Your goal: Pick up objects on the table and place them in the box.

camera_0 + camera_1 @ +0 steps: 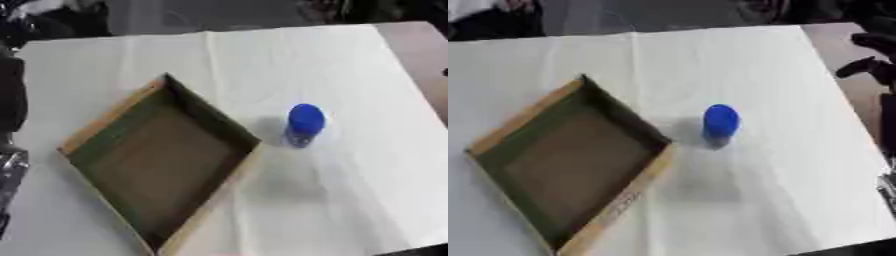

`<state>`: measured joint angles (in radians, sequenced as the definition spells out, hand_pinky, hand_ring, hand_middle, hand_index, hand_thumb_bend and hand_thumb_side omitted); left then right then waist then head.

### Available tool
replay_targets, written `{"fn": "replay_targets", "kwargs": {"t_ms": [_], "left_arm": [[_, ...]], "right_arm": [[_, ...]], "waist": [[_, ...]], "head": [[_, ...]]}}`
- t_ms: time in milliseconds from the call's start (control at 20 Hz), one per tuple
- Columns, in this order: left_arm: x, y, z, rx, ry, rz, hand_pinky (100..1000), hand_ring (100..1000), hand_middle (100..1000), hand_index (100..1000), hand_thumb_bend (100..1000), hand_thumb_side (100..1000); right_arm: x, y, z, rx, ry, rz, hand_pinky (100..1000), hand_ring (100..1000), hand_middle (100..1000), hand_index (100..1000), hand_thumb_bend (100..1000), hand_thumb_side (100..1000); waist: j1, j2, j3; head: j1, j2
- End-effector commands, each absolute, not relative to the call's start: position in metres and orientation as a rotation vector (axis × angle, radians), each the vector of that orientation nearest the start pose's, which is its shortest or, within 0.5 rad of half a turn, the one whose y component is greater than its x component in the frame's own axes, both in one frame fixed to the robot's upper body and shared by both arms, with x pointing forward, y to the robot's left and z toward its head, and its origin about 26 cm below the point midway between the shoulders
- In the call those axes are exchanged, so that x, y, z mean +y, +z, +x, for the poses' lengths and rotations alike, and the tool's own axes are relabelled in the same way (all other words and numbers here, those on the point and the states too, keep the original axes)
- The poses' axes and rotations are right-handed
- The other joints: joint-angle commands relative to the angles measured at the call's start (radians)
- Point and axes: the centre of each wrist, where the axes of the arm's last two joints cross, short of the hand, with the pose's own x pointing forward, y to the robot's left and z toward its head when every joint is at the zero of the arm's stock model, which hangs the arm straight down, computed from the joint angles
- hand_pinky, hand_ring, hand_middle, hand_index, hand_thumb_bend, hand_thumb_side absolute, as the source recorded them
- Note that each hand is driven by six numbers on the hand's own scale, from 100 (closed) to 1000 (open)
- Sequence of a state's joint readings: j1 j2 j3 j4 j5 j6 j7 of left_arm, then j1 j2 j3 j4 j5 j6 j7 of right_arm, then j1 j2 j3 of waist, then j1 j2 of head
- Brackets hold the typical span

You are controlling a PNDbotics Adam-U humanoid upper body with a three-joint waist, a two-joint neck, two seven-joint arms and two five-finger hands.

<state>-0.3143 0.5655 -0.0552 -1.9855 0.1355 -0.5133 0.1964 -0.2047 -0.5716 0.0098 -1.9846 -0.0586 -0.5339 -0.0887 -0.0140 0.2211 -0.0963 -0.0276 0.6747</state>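
Box [114, 135] sits empty; blue-capped bottle [304, 125] at its three o'clock awaits pickup. Right hand [868, 65], open and empty, must reach in.

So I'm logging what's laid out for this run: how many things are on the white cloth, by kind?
Boxes: 1, the open wooden box, nothing visible inside.
Blue-capped objects: 1, the small blue object standing upright beside the box, apart from it.
Total: 2, both on the white cloth.
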Motion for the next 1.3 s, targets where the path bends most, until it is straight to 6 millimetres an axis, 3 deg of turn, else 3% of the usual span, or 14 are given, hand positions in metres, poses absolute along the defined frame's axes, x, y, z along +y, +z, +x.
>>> {"fn": "replay_targets", "kwargs": {"t_ms": [50, 450, 600, 650, 850, 1050, 1300], "left_arm": [[0.284, 0.229, 0.298, 3.415, 0.528, -0.09, 598, 763, 969, 880, 100, 804], [0.284, 0.229, 0.298, 3.416, 0.528, -0.088, 598, 763, 969, 880, 100, 804], [0.285, 0.227, 0.297, 3.424, 0.524, -0.096, 596, 762, 970, 880, 100, 806], [0.285, 0.227, 0.297, 3.426, 0.527, -0.099, 597, 762, 970, 880, 100, 806], [0.286, 0.226, 0.297, 3.43, 0.534, -0.099, 597, 762, 970, 880, 100, 806], [0.285, 0.225, 0.297, 3.433, 0.554, -0.09, 596, 762, 970, 880, 100, 806], [0.284, 0.225, 0.297, 3.434, 0.567, -0.079, 595, 762, 971, 879, 100, 807]], "right_arm": [[-0.305, 0.204, 0.287, 3.42, -0.791, 0.252, 568, 802, 834, 901, 100, 905], [-0.306, 0.202, 0.287, 3.412, -0.82, 0.258, 578, 805, 837, 901, 100, 894], [-0.308, 0.201, 0.285, 3.391, -0.961, 0.354, 595, 813, 849, 912, 100, 876], [-0.308, 0.201, 0.285, 3.374, -1.033, 0.406, 610, 819, 858, 913, 100, 926], [-0.315, 0.215, 0.285, 3.226, -1.252, 0.617, 648, 827, 866, 893, 104, 990], [-0.321, 0.24, 0.286, 3.038, -1.357, 0.775, 672, 825, 868, 872, 146, 1000], [-0.32, 0.255, 0.287, 2.879, -1.444, 0.868, 701, 820, 870, 855, 185, 1000]], "waist": [[-0.001, -0.02, 0.0], [-0.001, -0.022, 0.008], [0.0, -0.023, 0.021], [-0.001, -0.024, 0.024], [-0.01, -0.03, 0.031], [-0.018, -0.035, 0.037], [-0.022, -0.034, 0.045]], "head": [[-0.014, 0.0], [-0.021, -0.008], [-0.018, -0.02], [-0.023, -0.02], [-0.062, -0.015], [-0.11, -0.002], [-0.172, 0.007]]}}
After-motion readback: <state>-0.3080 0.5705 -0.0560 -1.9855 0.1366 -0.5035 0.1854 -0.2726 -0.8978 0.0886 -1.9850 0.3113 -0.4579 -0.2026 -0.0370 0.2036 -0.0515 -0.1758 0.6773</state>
